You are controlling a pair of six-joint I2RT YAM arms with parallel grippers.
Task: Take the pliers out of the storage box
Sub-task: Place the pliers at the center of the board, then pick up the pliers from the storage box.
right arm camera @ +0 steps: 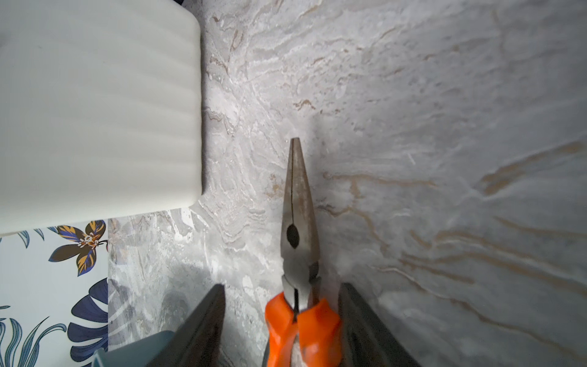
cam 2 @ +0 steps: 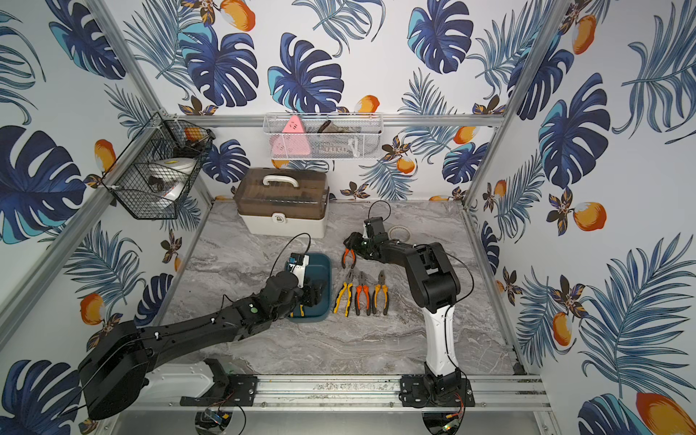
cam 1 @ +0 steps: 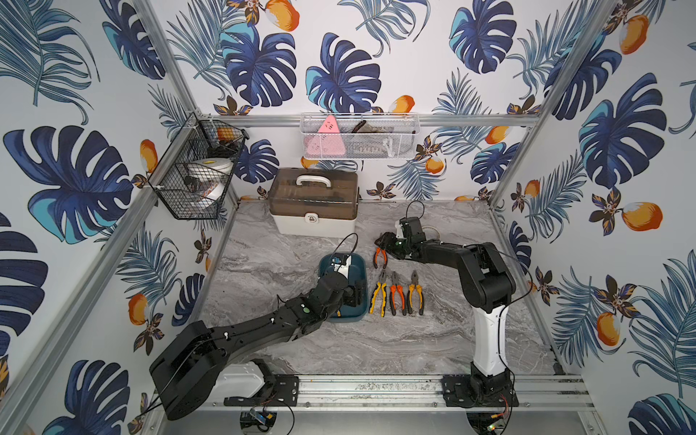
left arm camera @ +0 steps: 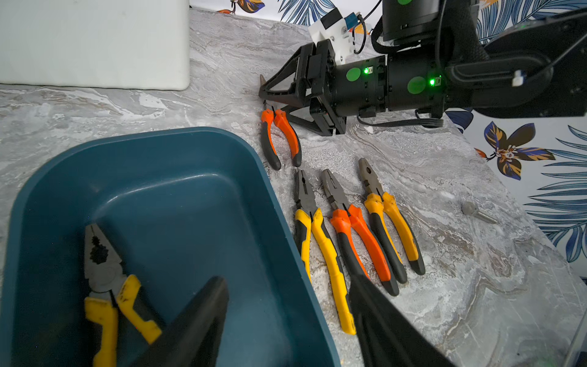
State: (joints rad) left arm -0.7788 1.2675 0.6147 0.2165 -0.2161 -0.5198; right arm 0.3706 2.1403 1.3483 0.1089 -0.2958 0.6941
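Note:
The storage box [cam 1: 358, 266] [cam 2: 321, 266] is a shallow teal bin [left arm camera: 178, 203] left of centre on the marble table. One yellow-and-black pliers [left arm camera: 106, 276] lies inside it. My left gripper [left arm camera: 287, 279] hangs open over the bin's right part, both fingers within its rim. Three pliers lie in a row right of the bin: yellow [cam 1: 378, 295], orange [cam 1: 397, 295] and yellow-orange [cam 1: 415, 293]. Behind them, orange needle-nose pliers [cam 1: 379, 257] [right arm camera: 300, 222] rest on the table. My right gripper [right arm camera: 282, 292] [left arm camera: 263, 95] stands open astride their pivot, with a gap on one side.
A white toolbox [cam 1: 314, 205] with a brown lid stands at the back, close to the needle-nose tip. A tape roll [cam 2: 399, 231] lies behind the right arm. A small key [left arm camera: 476, 213] lies right of the pliers row. Wire baskets [cam 1: 196, 169] [cam 1: 357, 137] hang on the walls.

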